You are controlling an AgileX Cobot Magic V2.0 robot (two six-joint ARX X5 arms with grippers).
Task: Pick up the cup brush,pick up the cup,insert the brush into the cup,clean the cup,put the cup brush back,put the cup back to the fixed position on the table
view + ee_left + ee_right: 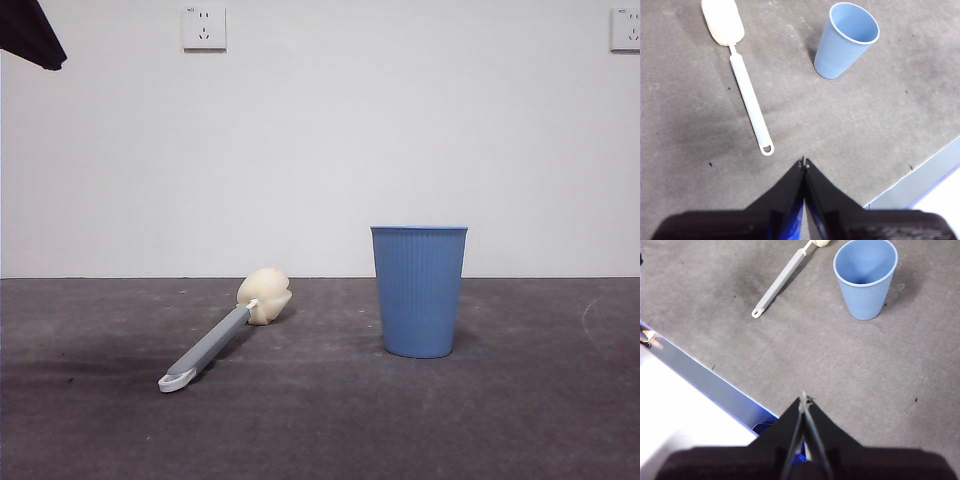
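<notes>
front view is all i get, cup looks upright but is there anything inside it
Observer: No, the right wrist view looks into the cup and it is empty.
Operator: are the grippers open
Observer: Left gripper has its jaws shut, held above the table, short of the cup brush.
Operator: and the other one
Observer: Right gripper is shut too, holding nothing, near the table's edge.
</notes>
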